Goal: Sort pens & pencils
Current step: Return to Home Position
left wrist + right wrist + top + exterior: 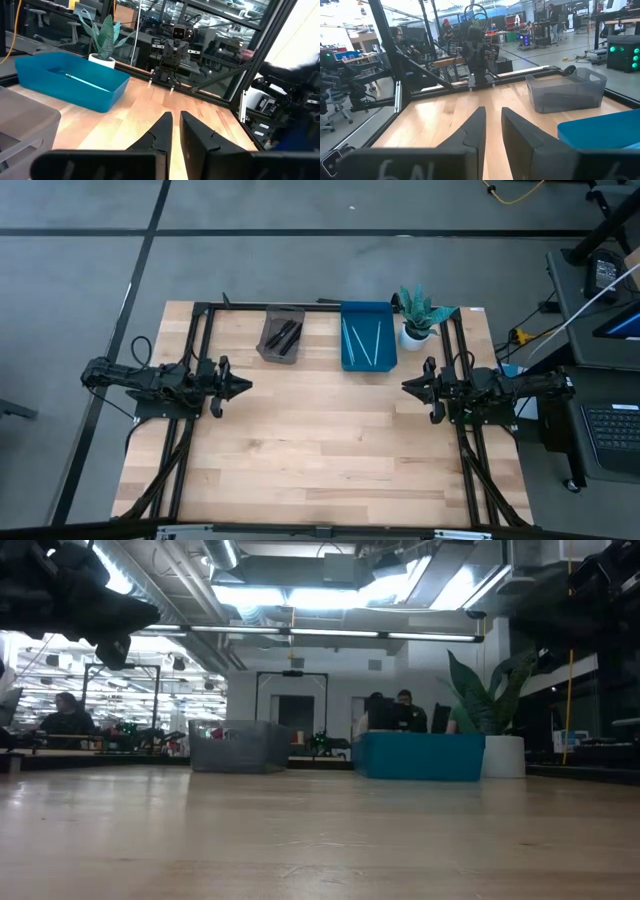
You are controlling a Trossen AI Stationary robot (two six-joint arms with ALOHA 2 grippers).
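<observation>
At the table's far side, a grey bin (281,335) with dark pens lying in it stands beside a blue bin (367,335) with light pencils on its floor; one pencil (85,82) shows in the left wrist view. My left gripper (245,387) hovers at the table's left edge, pointing level toward the right. Its fingers (176,116) stand a narrow slit apart with nothing between them. My right gripper (407,386) hovers at the right edge facing it, slightly open (493,110) and empty. Both are well away from the bins.
A potted plant (418,320) stands at the far right corner beside the blue bin. A black frame (200,310) borders the table's left, far and right sides. Bare wood (320,440) lies between the arms and toward the near edge. People sit in the room behind.
</observation>
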